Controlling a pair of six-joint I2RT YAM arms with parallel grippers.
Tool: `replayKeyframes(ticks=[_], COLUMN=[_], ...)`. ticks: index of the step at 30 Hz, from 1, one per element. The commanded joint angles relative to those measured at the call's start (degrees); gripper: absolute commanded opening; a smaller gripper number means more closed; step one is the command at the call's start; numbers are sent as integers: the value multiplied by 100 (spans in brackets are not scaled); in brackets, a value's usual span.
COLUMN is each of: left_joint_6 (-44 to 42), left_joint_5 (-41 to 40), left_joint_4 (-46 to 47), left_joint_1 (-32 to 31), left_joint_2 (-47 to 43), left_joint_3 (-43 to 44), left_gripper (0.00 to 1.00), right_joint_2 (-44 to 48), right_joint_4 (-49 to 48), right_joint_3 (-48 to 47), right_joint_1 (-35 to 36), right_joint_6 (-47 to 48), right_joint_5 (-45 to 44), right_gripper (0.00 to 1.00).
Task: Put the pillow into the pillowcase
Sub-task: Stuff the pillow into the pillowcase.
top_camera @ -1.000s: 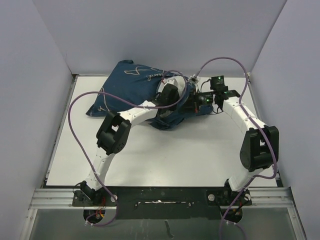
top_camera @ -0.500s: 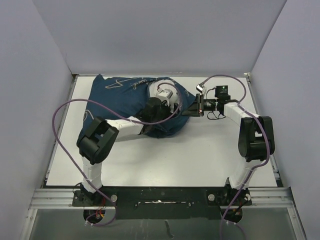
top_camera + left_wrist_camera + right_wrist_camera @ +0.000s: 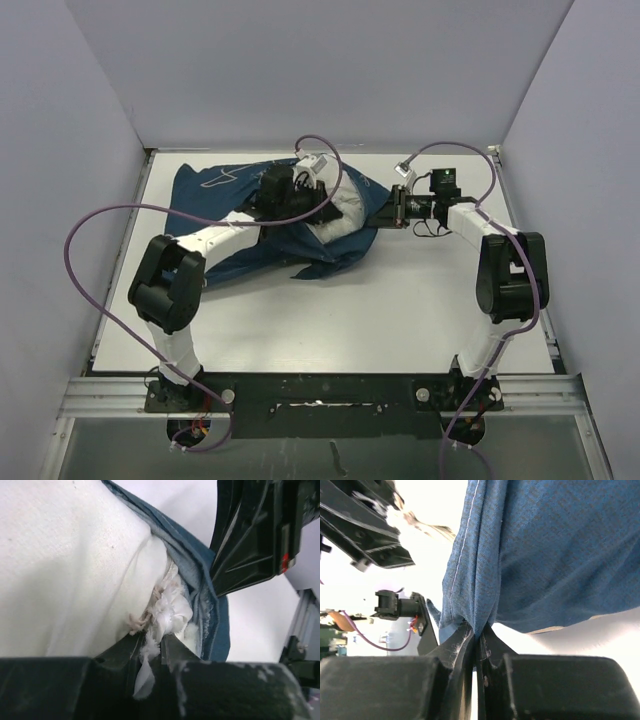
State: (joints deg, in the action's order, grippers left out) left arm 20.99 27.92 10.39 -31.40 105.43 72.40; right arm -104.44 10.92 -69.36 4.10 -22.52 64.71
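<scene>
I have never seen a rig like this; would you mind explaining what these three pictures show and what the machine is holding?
These are two robot arms bolted side by side at the near edge of a white table. The wide picture comes from a fixed camera above and behind them. The other two come from a small camera on each wrist, looking along that arm's own fingers. On the table lies a navy pillowcase with a white pillow partly inside it, its white end showing at the opening. The left gripper is shut on the gathered pucker at the pillow's end. The right gripper is shut on the pillowcase's edge.
</scene>
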Motion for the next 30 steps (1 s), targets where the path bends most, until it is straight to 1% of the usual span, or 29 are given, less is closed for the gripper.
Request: replayKeyframes(ticks=[1, 2, 3, 5, 6, 7, 8, 10, 11, 12, 13, 14, 15, 17, 18, 20, 22, 24, 25, 26, 28, 29, 30], left_joint_6=[953, 1109, 1204, 1291, 1216, 1097, 936, 595, 504, 462, 413, 292, 167, -177, -308, -629, -1012, -1416, -1592, -1669, -1375, -1276, -1192], left_joint_5=[299, 466, 679, 1061, 1267, 1355, 1378, 1420, 1403, 1262, 1097, 946, 850, 848, 1043, 1814, 2404, 2604, 2675, 2773, 2867, 2738, 2410], left_joint_4=[108, 490, 869, 1457, 1694, 1814, 1798, 1500, 1313, 1110, 893, 651, 409, 64, -74, -397, -925, -1414, -1540, -1455, -911, -858, -980], left_joint_1=[351, 358, 374, 445, 484, 516, 554, 653, 713, 773, 816, 855, 877, 867, 848, 753, 580, 355, 243, 157, 63, 56, 62], left_joint_2=[-291, -348, -405, -559, -654, -753, -839, -979, -1038, -1104, -1171, -1230, -1262, -1257, -1216, -1018, -832, -673, -593, -488, -179, 47, 255], left_joint_3=[543, 485, 425, 315, 231, 143, 55, -22, -5, 30, 92, 252, 422, 740, 901, 1176, 1350, 1315, 1205, 1047, 589, 480, 466], left_gripper=[12, 23, 36, 50, 55, 63, 68, 70, 69, 63, 53, 45, 41, 39, 39, 38, 37, 29, 26, 23, 17, 13, 8], right_joint_2=[258, 262, 263, 257, 262, 268, 277, 293, 304, 316, 326, 335, 338, 333, 321, 312, 319, 336, 344, 358, 355, 361, 367], right_joint_4=[312, 330, 393, 445, 454, 460, 463, 416, 413, 404, 403, 408, 404, 390, 386, 379, 385, 388, 390, 385, 382, 379, 385], right_joint_3=[-205, -197, -204, -209, -203, -196, -193, -167, -165, -158, -145, -133, -116, -91, -95, -115, -137, -147, -141, -139, -152, -168, -211], right_joint_1=[134, 154, 173, 185, 188, 183, 187, 187, 192, 194, 193, 192, 192, 193, 203, 209, 219, 213, 213, 214, 206, 195, 179], right_joint_6=[706, 751, 810, 894, 917, 928, 929, 908, 908, 912, 916, 924, 921, 902, 899, 886, 890, 890, 890, 890, 883, 877, 879], right_joint_5=[-358, -362, -377, -372, -360, -342, -326, -281, -262, -245, -228, -218, -209, -200, -194, -175, -157, -135, -127, -119, -68, 0, 67], right_gripper=[0, 0, 0, 0, 0, 0, 0, 0, 0, 0, 0, 0, 0, 0, 0, 0, 0, 0, 0, 0, 0, 0, 0])
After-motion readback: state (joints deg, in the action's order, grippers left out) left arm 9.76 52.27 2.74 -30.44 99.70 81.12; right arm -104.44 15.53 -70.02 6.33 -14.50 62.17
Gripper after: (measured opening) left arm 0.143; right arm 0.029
